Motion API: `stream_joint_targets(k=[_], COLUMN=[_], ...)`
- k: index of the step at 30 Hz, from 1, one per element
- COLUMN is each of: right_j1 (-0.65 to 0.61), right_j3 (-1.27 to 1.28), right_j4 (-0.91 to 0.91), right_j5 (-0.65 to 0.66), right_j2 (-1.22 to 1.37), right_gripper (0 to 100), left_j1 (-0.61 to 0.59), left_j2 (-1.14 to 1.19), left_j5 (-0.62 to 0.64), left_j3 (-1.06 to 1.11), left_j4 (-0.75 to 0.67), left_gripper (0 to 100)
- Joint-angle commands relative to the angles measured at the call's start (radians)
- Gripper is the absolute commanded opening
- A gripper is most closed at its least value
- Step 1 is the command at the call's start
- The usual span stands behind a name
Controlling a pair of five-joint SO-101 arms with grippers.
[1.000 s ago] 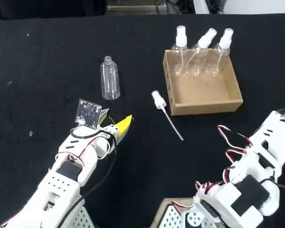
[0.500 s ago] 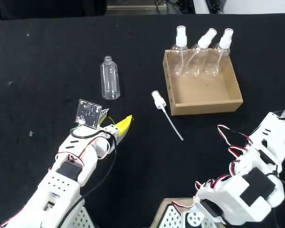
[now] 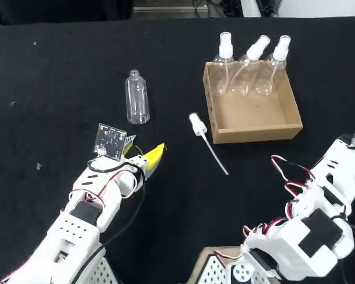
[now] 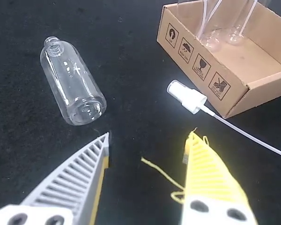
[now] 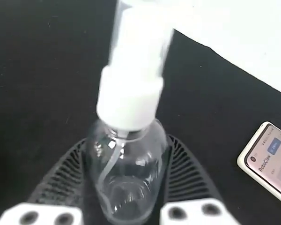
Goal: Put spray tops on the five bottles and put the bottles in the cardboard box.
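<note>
On the black table [image 3: 47, 71], the box [image 3: 257, 131] sits upper right. The left gripper [image 4: 149, 140] is spread near a bare bottle [image 4: 72, 89], and the right gripper [image 5: 129, 154] pinches a capped bottle [image 5: 126, 187].

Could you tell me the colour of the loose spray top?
The loose spray top is white; left wrist view.

The bottle [image 3: 136, 97] is clear glossy plastic, the box [image 3: 257, 134] matt brown cardboard.
</note>
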Motion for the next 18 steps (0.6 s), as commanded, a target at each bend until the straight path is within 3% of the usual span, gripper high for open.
stream_joint_targets(k=[1, 8, 15, 18], right_j1=[0.011, 0.044, 0.051, 0.043], right_j3=[-0.061, -0.050, -0.035, -0.036], right_j4=[-0.025, -0.020, -0.023, -0.023], right_j5=[0.000, -0.087, 0.005, 0.051], right_j2=[-0.005, -0.015, -0.005, -0.005], right_gripper=[1.0, 1.1, 1.5, 9.7], left_j1=[0.008, 0.008, 0.008, 0.008], left_j2=[-0.018, -0.018, -0.018, -0.018], left_j5=[-0.006, -0.006, -0.006, -0.006], left_j3=[-0.016, -0.016, -0.016, -0.016], left_j4=[-0.021, -0.021, -0.021, -0.021], left_gripper=[25, 25, 25, 25])
